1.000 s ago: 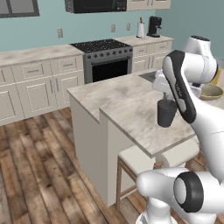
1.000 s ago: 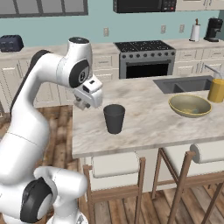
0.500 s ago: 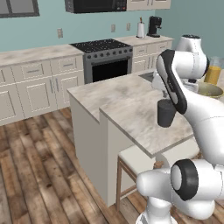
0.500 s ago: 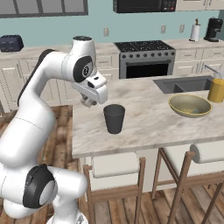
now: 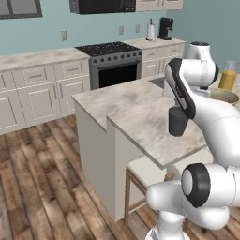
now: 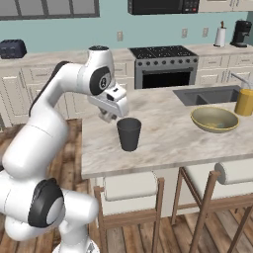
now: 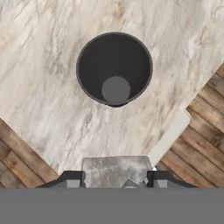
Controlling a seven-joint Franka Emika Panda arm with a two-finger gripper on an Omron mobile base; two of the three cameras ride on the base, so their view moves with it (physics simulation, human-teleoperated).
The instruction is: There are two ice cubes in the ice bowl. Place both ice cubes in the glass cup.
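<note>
Gripper [image 7: 116,177] above and just beside glass cup [image 7: 114,69], jaws part-closed on pale squarish lump (likely ice cube [image 7: 116,171]), positioned for drop. Cup upright on island counter [image 6: 163,138], interior bare. Ice bowl [image 6: 214,119] well apart, near sink [image 6: 207,95].

The cup [image 6: 129,134] is a dark grey, handleless tumbler narrowing toward its base, standing upright on the marble tabletop [image 6: 168,138] near its front edge. The bowl [image 6: 214,119] is wide, shallow and yellow-olive, upright, well to the cup's right. A small pale lump [image 6: 213,125], apparently ice, lies in the bowl.
</note>
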